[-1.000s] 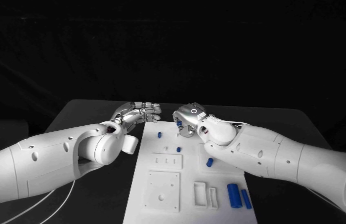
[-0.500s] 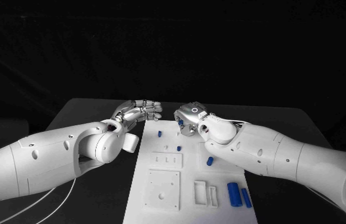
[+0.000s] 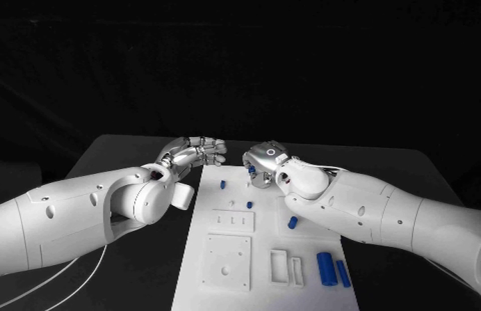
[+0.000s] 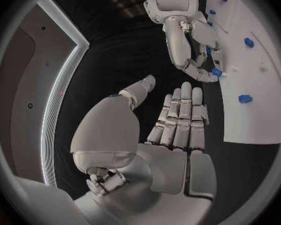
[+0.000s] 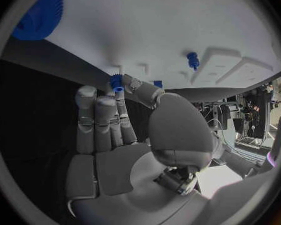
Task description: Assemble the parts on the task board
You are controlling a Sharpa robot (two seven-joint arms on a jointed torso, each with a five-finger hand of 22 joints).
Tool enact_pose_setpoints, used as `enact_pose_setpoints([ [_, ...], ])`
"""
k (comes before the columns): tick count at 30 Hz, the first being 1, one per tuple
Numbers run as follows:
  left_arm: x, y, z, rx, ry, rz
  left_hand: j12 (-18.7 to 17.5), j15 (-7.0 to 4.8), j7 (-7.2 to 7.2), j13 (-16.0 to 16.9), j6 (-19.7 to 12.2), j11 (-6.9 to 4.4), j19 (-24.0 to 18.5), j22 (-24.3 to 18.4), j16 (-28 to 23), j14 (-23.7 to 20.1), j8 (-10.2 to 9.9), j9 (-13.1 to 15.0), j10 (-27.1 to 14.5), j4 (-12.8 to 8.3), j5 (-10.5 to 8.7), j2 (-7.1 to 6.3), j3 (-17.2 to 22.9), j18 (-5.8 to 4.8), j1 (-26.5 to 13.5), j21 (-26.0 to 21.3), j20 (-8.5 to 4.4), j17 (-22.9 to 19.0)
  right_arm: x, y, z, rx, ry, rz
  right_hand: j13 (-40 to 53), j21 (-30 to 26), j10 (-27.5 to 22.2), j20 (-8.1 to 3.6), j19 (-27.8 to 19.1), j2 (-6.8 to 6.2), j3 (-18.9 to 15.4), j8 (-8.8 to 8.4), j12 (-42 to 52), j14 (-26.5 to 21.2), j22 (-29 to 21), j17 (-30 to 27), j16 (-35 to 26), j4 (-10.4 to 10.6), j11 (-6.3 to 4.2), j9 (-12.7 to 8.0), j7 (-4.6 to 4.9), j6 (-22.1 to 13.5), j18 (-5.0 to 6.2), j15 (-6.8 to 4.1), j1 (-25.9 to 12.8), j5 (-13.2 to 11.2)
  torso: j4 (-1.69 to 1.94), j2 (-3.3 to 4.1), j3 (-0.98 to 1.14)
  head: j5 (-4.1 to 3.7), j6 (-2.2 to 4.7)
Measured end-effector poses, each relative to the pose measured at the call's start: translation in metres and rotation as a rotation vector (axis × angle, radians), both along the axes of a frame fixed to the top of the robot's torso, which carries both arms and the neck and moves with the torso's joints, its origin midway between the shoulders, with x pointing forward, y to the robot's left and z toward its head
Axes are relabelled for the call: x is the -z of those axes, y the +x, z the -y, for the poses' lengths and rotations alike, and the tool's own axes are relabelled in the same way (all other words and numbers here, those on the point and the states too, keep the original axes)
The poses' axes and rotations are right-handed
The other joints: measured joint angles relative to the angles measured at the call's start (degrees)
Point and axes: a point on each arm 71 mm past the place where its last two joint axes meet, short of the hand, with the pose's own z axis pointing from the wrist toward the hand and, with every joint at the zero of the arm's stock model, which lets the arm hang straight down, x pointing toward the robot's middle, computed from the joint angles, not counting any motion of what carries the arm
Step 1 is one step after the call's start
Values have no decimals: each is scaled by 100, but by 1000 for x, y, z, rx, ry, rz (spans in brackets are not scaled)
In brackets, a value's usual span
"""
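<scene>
- Left hand (image 3: 197, 152): found off the task board's far left corner, over the black table (image 3: 120, 159). In the left wrist view the fingers (image 4: 181, 120) are stretched out side by side with the thumb apart; nothing is held and the board is not touched.
- Task board (image 3: 226, 283): a white plate laid lengthwise down the middle of the table, from its far end between the two hands to the near edge.
- Small blue part (image 3: 222, 185): stood near the board's left edge, just short of the far end.
- Right hand (image 3: 263, 166): set over the far end of the board. A small blue peg (image 5: 117, 84) is pinched between thumb and fingertips, its long axis roughly in line with the fingers.
- Remaining parts: a short blue peg (image 3: 249, 204) mid-board, another (image 3: 292, 222) further right, and two longer blue cylinders (image 3: 324, 267) near the near right corner.
- Governing relation, as judged: the held peg lies directly above the board's far end, so the right hand is the nearer one for seating it.
</scene>
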Motion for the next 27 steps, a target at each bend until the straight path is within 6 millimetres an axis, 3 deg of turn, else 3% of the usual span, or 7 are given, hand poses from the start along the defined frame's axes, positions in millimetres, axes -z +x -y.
enact_pose_setpoints([
  [7,0,0,0,0,0,1,0,0,0,0,0,0,0,5,0,0,0,-5,0,0,0,0,0,-20,0,0,0,0,1,0,-3,-3,0,-3,2,0,9,-1,1,0,6,-1,-9,0,0,-6,0,6,-9,-2,0,0,-1,-1,0,0,-1,0,-2,5,-2],
  [22,-1,1,0,0,1,3,0,0,0,0,0,0,-20,4,0,0,0,-5,0,-13,0,0,13,-24,0,0,20,-2,1,1,-2,-2,2,-8,5,23,11,-11,13,-132,9,-7,-10,-15,0,-36,0,43,-10,-5,0,0,0,15,-27,0,-5,6,-5,16,-5],
  [27,-1,1,0,-1,2,4,0,0,0,0,0,0,-20,3,0,0,0,-4,0,-13,0,0,13,-24,0,0,20,3,1,1,-2,-1,5,-10,6,23,11,-11,13,-180,1,-17,-43,-15,0,-52,0,67,-11,-5,40,-40,-1,16,-16,0,-11,8,-5,16,-13],
])
